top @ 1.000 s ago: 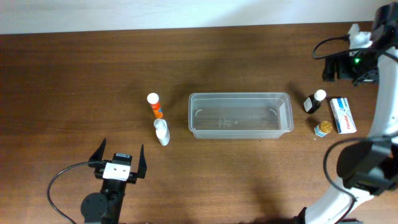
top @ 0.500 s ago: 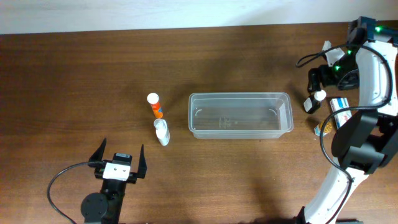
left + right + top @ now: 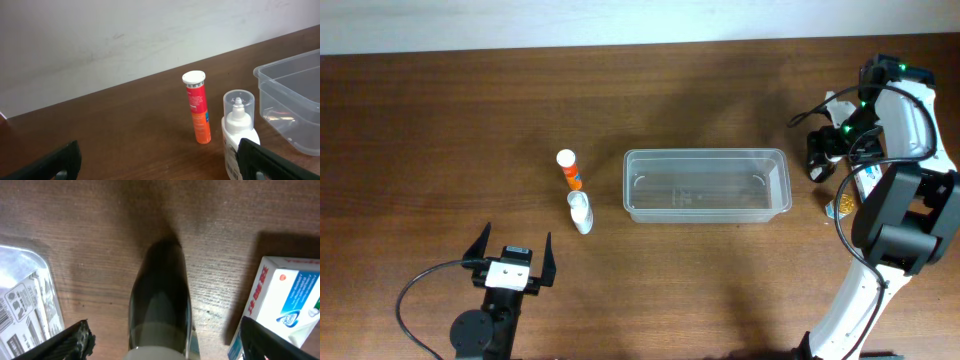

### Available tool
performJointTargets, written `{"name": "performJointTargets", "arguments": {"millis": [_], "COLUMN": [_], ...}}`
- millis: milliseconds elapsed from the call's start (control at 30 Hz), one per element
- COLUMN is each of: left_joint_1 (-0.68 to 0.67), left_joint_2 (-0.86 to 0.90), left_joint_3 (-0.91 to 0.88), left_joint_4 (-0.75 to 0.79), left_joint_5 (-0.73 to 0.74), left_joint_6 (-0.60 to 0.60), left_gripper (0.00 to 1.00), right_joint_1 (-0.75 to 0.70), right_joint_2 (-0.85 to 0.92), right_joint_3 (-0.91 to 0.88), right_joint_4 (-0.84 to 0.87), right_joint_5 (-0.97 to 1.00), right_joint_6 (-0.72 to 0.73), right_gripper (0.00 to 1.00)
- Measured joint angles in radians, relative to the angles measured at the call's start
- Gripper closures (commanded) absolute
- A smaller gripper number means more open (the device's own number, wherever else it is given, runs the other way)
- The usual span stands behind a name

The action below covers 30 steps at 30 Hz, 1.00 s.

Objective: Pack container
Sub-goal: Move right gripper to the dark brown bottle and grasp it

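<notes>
The clear plastic container [image 3: 706, 185] sits empty at the table's middle; its corner shows in the left wrist view [image 3: 292, 95] and its edge in the right wrist view [image 3: 25, 297]. My right gripper [image 3: 162, 345] is open, its fingers either side of a dark bottle [image 3: 161, 300] with a pale cap [image 3: 817, 160], right of the container. My left gripper [image 3: 510, 262] is open and empty near the front edge. An orange tube [image 3: 569, 170] and a white squeeze bottle [image 3: 580, 212] stand left of the container, also in the left wrist view [image 3: 197, 107] [image 3: 239, 132].
A white and blue box [image 3: 285, 305] lies just right of the dark bottle, partly hidden in the overhead view [image 3: 865, 190]. A small gold-lidded jar [image 3: 837, 207] sits in front of it. The right arm's cable loops above the table's right edge.
My right arm has swung down and left from the far right corner, bringing the gripper over the dark bottle. The left arm has not moved.
</notes>
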Motion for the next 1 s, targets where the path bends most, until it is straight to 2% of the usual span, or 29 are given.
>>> {"name": "performJointTargets", "arguments": {"millis": [67, 133, 300, 400, 500, 800, 1000], "left_joint_1": [0.0, 0.0, 0.0, 0.0, 0.0, 0.0, 0.0], "left_joint_2": [0.0, 0.0, 0.0, 0.0, 0.0, 0.0, 0.0], "left_joint_3": [0.0, 0.0, 0.0, 0.0, 0.0, 0.0, 0.0], "left_joint_4": [0.0, 0.0, 0.0, 0.0, 0.0, 0.0, 0.0], "left_joint_5": [0.0, 0.0, 0.0, 0.0, 0.0, 0.0, 0.0], "left_joint_6": [0.0, 0.0, 0.0, 0.0, 0.0, 0.0, 0.0], "left_gripper": [0.01, 0.01, 0.01, 0.01, 0.01, 0.01, 0.01], "right_joint_1": [0.0, 0.0, 0.0, 0.0, 0.0, 0.0, 0.0], "right_joint_2": [0.0, 0.0, 0.0, 0.0, 0.0, 0.0, 0.01], "right_joint_3": [0.0, 0.0, 0.0, 0.0, 0.0, 0.0, 0.066], "right_joint_4": [0.008, 0.016, 0.023, 0.023, 0.023, 0.012, -0.089], "right_joint_5": [0.0, 0.0, 0.0, -0.001, -0.001, -0.003, -0.023], "right_joint_6": [0.0, -0.005, -0.002, -0.001, -0.002, 0.001, 0.027], "right_gripper": [0.23, 0.38, 0.57, 0.59, 0.7, 0.74, 0.74]}}
